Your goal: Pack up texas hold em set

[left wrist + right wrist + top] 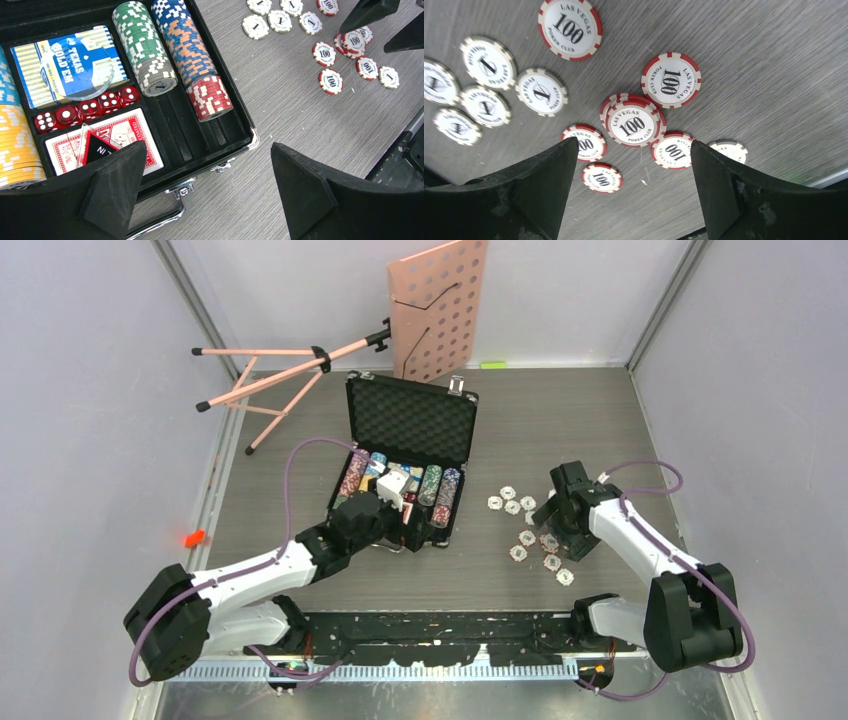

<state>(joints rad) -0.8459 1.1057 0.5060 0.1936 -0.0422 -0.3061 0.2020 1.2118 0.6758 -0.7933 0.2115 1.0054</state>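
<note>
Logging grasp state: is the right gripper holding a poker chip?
No, the right gripper stands open and empty above loose 100 chips lying on the table.

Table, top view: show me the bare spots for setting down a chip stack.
Bare table at the far right, beyond the case lid; also left of the case. Crowded: the loose chips scattered beneath the right gripper.
</note>
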